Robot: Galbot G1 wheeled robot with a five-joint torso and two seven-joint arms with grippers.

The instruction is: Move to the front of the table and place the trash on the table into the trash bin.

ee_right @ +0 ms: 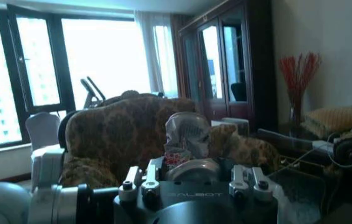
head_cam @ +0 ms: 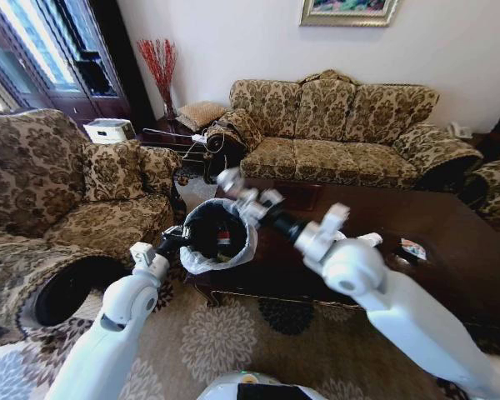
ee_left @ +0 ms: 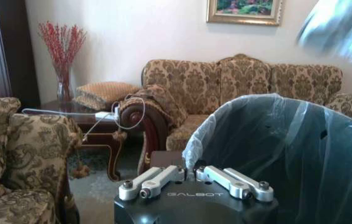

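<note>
**Bottle over bin — release step**

Right gripper (head_cam: 230, 180) is clamped on the plastic bottle (ee_right: 187, 135), just past the bin (head_cam: 202, 260) rim, at the table (head_cam: 450, 242) corner. Left gripper (head_cam: 168, 242) is clamped on the bin's rim. Judgement: centre the bottle over the opening before opening (liner sags). Bin holds some trash already; a wrapper (head_cam: 413, 248) remains on the table.

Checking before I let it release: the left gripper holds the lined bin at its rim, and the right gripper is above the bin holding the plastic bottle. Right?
Right. The right gripper holds the plastic bottle; the right wrist view shows it. The rest stands: the left gripper holds the trash bin at its rim, and the right gripper is above it in the head view.
</note>
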